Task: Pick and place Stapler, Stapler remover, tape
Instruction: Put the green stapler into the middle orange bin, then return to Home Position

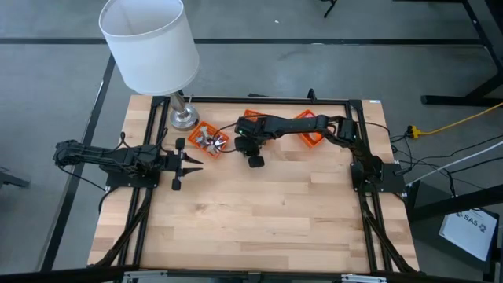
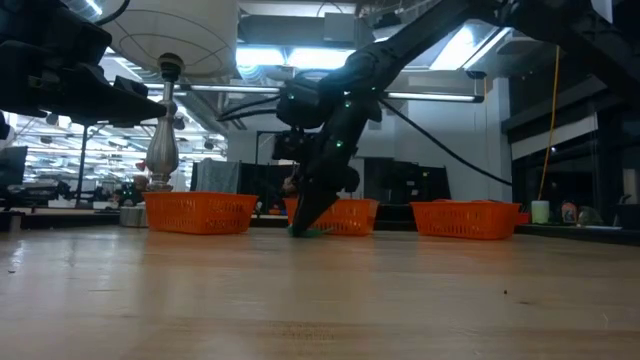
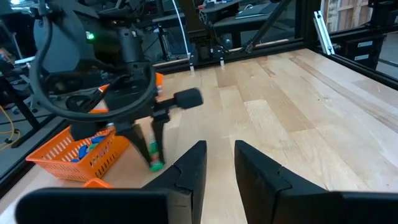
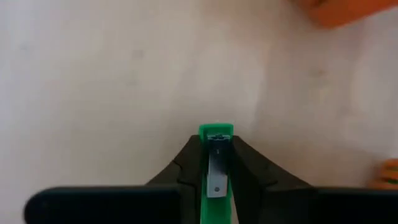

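The right arm is reaching across the far side of the butcher-block table point(image 1: 259, 212), its forearm stretched past the orange baskets toward the white-shaded lamp point(image 1: 149, 41). Its wrist is bending downward, so the right gripper point(image 4: 215, 163) is pointing steeply at the tabletop just in front of the middle basket point(image 2: 345, 215). The two dark fingers point(image 4: 186, 165) are pressing together on a green stapler point(image 4: 214, 168) with a silver metal strip along its top, its green tip touching the wood in the low view.

The left arm is folded back over its base on the lamp's side of the table, pointing toward the table's middle. The left gripper point(image 3: 217, 165) is hovering empty, its jaws standing slightly apart with bare wood between them.

The basket point(image 1: 206, 138) nearest the lamp's silver base is holding small mixed items, too small to identify; another basket point(image 1: 308, 126) is sitting partly under the right arm. Off the table, a white sheet point(image 1: 470, 222) on the floor is showing dark lettering that cannot be read with certainty.
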